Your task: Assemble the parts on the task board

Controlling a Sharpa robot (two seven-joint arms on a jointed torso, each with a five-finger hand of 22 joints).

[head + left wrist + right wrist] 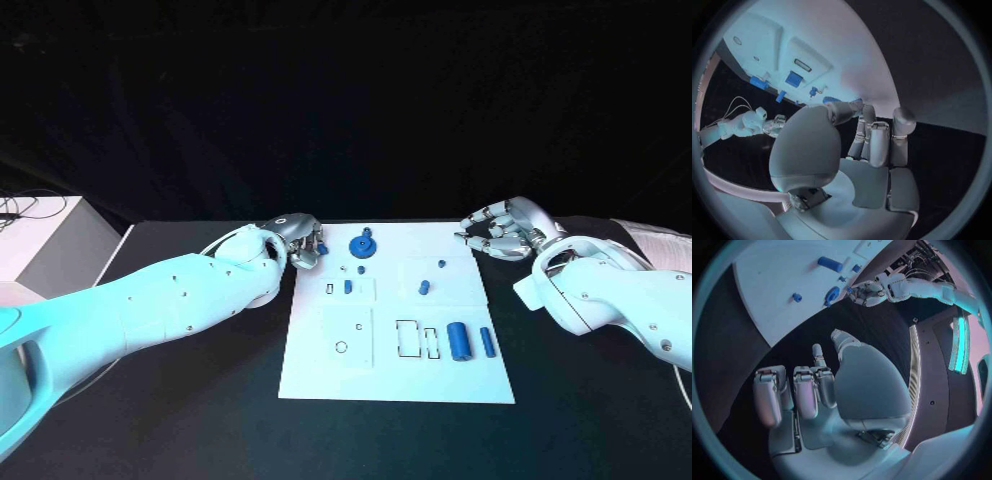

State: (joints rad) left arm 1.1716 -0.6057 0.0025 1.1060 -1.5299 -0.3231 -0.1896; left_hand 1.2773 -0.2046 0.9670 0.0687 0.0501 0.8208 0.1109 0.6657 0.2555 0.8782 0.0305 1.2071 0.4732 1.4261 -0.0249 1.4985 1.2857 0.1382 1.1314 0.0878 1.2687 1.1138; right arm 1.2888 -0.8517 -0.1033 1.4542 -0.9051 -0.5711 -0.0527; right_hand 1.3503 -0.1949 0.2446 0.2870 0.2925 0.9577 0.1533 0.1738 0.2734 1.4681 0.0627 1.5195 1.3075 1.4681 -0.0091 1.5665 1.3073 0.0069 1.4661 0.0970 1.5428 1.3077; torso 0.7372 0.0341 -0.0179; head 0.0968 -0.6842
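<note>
The white task board [397, 375] lies in the middle of the table. On it are a round blue part [362, 245] at the far edge, small blue pieces [424, 287] near the middle, and two blue cylinders [459, 341] to the right. My left hand [296, 240] hovers at the board's far left corner, fingers loosely bent, holding a small blue piece. My right hand [500, 232] hovers just off the far right corner, holding nothing. The left wrist view shows the left hand [848, 150] with the piece over the board [836, 40]. In the right wrist view the right hand [823, 390] is bare, with the round part [832, 294] beyond it.
Rectangular slots and outlines [408, 338] are cut in the board's near half. A pale box [51, 240] stands off the table's left edge. Black table [173, 400] surrounds the board on every side but the far one.
</note>
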